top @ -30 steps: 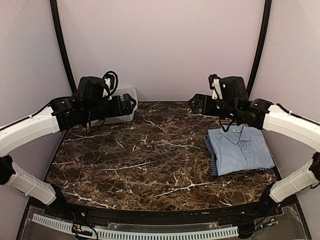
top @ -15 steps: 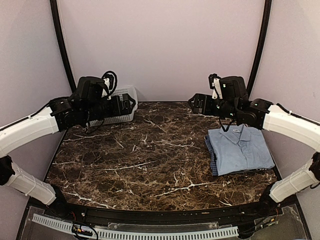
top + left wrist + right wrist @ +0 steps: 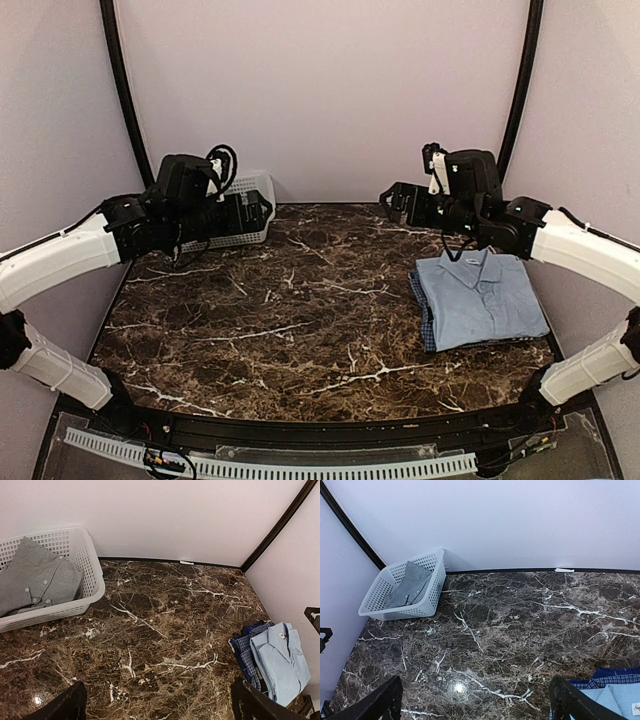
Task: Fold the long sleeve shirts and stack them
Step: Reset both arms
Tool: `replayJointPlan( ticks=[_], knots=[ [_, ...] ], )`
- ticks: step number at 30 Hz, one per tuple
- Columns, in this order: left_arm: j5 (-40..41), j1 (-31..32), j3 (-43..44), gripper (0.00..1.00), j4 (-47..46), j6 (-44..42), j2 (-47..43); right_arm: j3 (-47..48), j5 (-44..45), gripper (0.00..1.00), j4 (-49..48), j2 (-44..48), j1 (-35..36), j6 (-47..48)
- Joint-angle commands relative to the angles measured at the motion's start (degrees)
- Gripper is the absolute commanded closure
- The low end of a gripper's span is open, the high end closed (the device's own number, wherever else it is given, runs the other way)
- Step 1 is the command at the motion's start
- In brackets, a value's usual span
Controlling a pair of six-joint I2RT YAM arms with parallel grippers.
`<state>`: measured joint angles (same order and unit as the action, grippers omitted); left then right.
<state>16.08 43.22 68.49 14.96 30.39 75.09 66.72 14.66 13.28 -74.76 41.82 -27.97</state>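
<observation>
Jo: Jaws check. We saw the left gripper [image 3: 257, 210] spread wide, nothing between its fingers [image 3: 62, 707]. Was the right gripper [image 3: 398, 205] the same?
Max: Same. We had both right fingers [image 3: 572, 702] at the bottom corners of its wrist view, far apart, holding nothing. Both arms hung above the far end of the table [image 3: 300, 320], tips pointed toward the middle.
Jo: Shirts?
Max: We counted a folded stack at the right side of the table. Light blue shirt [image 3: 482, 300] was on top, lying flat, collar toward the back wall. Dark blue checked shirt [image 3: 422, 312] sat under it, its edge poking out on the left.
Jo: Right gripper near it?
Max: Wrist hung over the stack's far edge. Gripper was clear of the cloth.
Jo: Anything else?
Max: We saw a grey shirt [image 3: 35, 582] crumpled in the white basket [image 3: 87, 550] at the far left corner, against the back wall. Left gripper hovered beside the basket, not touching it.
</observation>
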Motion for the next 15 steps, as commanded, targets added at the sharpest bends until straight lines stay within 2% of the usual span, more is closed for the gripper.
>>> replayJointPlan(
  ticks=[1,15],
  knots=[
    [-0.2,-0.3,1.3,0.01,0.5,-0.6,0.1,-0.9,0.7,0.02,-2.0,1.2,-0.3,0.0],
    [-0.5,-0.3,1.2,0.01,0.6,-0.4,0.7,-1.2,0.5,0.01,-2.4,0.7,-0.3,-0.1]
  ],
)
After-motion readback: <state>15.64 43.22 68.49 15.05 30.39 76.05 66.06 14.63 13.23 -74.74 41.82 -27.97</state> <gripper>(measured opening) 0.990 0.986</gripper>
